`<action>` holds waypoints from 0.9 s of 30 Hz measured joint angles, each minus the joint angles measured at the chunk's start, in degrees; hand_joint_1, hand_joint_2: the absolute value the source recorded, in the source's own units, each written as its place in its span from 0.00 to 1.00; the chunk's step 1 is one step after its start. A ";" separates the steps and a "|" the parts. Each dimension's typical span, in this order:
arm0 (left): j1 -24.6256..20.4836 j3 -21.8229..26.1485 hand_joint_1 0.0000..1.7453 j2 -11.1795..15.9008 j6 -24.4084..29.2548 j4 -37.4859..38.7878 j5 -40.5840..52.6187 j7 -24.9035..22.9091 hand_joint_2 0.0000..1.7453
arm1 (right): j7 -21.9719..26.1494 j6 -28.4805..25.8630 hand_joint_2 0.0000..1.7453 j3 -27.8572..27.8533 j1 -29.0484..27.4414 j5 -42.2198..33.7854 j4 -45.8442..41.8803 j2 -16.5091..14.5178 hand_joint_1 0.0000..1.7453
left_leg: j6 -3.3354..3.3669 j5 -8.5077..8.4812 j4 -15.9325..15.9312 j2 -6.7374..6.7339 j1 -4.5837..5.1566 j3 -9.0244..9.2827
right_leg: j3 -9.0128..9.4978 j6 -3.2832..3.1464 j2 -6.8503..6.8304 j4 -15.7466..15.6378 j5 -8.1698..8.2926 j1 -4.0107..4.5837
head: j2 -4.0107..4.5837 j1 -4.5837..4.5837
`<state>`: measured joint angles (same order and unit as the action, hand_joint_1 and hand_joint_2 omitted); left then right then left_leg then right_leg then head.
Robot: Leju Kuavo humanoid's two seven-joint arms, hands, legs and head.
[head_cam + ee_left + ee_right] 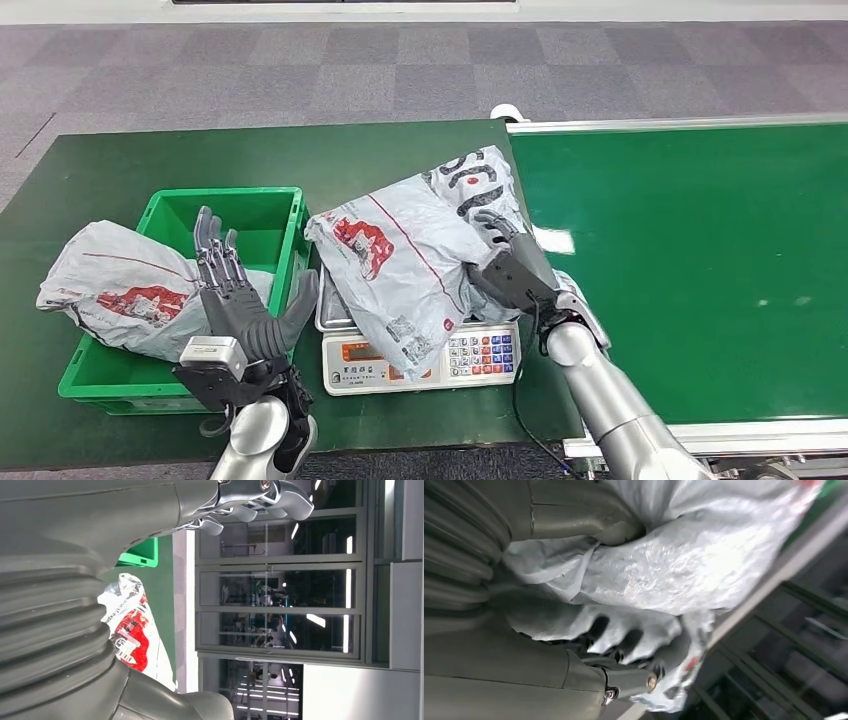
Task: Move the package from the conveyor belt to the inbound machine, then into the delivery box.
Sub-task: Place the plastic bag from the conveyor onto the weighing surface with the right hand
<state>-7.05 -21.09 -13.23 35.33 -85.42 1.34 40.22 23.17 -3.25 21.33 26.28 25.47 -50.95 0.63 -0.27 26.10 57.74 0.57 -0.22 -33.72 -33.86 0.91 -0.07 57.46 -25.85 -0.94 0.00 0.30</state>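
Two packages are in my view, and the one I work with now, the grey package (415,255), lies on the scale (420,362), covering most of its tray and part of its display. My right hand (515,268) is letting go of it at the edge far from the green box (165,375); in the right wrist view the fingers (624,642) are buried in the crumpled plastic (674,575). I judge the next step is to let go of the bag fully and leave it on the scale. To lift it over to the green box later, I would raise the bag high enough to pass the box wall, because the soft film hangs down. My left hand (240,305) stands upright over the right part of the box, fingers apart, holding nothing. Another package (125,290) already lies over the left rim of the box.
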 joint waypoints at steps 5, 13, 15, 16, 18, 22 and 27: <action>-0.06 0.00 0.00 0.12 -2.75 1.41 -0.07 -0.03 1.00 | 10.03 9.50 1.00 -1.00 -5.73 -10.80 -8.29 0.54 0.00 | -0.03 0.02 0.00 -0.02 0.00 -0.01 | -0.03 -0.01 0.02 -0.01 -0.01 0.00 | 0.00 0.02; -2.91 0.13 0.00 0.09 -10.26 8.62 -2.29 -0.09 1.00 | 16.86 8.65 1.00 -5.06 -13.53 -16.71 -21.55 -0.08 0.00 | -0.03 0.02 0.00 -0.03 0.00 -0.01 | 0.00 -0.01 0.02 -0.01 -0.01 0.00 | 0.00 0.01; -4.37 0.25 0.00 0.09 -12.27 11.34 -2.51 -0.09 1.00 | 16.98 6.77 1.00 -7.08 -15.21 -18.63 -25.04 -0.85 0.00 | -0.03 0.02 0.00 -0.03 0.00 0.00 | -0.01 -0.01 0.02 -0.01 0.00 -0.01 | 0.00 0.02; -5.17 0.32 0.00 0.09 -13.04 12.73 -2.32 -0.09 1.00 | 16.98 4.99 1.00 -8.20 -15.88 -19.24 -26.74 -1.28 0.00 | -0.03 0.01 0.00 -0.03 0.00 -0.01 | -0.01 0.00 0.02 -0.01 0.00 -0.01 | 0.00 0.01; -7.02 0.56 0.00 0.07 -14.30 15.42 -1.53 -0.35 1.00 | 16.98 -0.15 1.00 -10.45 -16.94 -19.37 -29.79 -2.26 0.00 | -0.04 0.01 0.00 -0.04 0.00 0.00 | -0.01 0.00 0.02 -0.01 0.00 -0.01 | 0.00 0.01; -11.88 1.28 0.00 -0.10 -15.93 20.63 1.25 -3.83 1.00 | 16.98 -10.73 1.00 -13.75 -18.49 -18.84 -34.87 -4.12 0.00 | -0.04 -0.01 0.00 -0.04 0.00 0.01 | 0.00 -0.01 0.02 0.00 0.02 -0.01 | 0.00 0.01; -16.90 1.77 0.00 -0.68 -16.77 26.18 2.28 -7.37 1.00 | 16.96 -14.32 1.00 -15.56 -19.53 -18.45 -38.16 -5.70 0.00 | -0.04 -0.01 0.00 -0.11 0.00 0.02 | -0.01 -0.01 0.09 0.01 0.03 0.00 | 0.00 0.01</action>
<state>-23.95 -19.32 -13.91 18.57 -59.24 3.63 32.84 40.13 -17.57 5.76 6.75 7.02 -89.11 -5.07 -0.31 26.09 57.74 0.46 -0.22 -33.70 -33.87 0.90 0.01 57.47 -25.81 -0.94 0.00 0.31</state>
